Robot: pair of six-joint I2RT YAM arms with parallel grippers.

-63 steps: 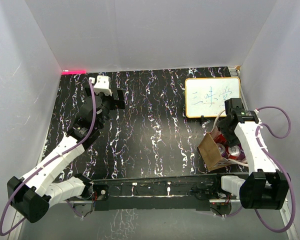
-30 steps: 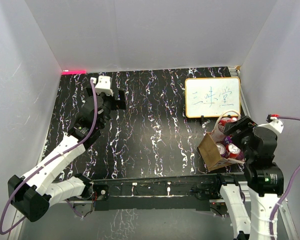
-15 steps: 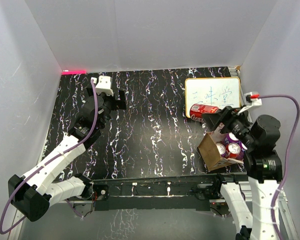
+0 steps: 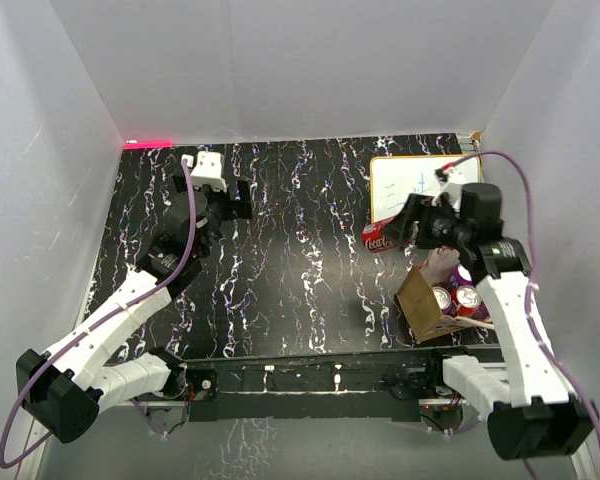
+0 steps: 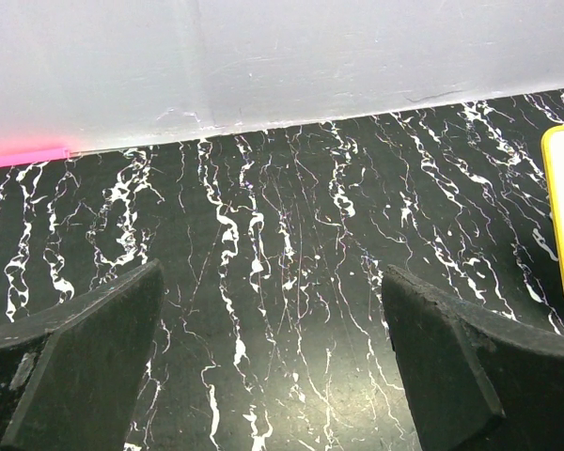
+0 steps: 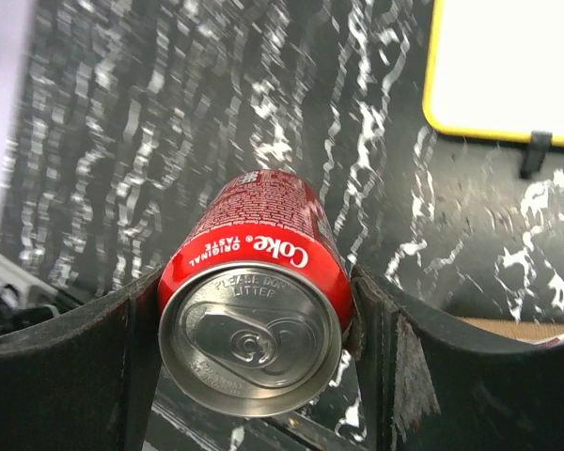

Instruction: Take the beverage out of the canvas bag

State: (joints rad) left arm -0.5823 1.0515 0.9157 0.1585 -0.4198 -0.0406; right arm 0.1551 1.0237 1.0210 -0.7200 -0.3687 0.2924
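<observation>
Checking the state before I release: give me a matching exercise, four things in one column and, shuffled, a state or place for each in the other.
1 red Coke soda can
2 tan-brown boxy canvas bag
3 left gripper
4 yellow-framed white board

A open, holding nothing
B holds other cans
C flat on the black marbled table
D gripped by the right gripper

Pairs: 1-D, 2-B, 3-A, 4-C

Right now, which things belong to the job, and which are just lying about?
Job: Coke can, clamped in the right gripper; canvas bag; cans inside it.
Bystanders: whiteboard; pink strip at the wall; open left gripper.
</observation>
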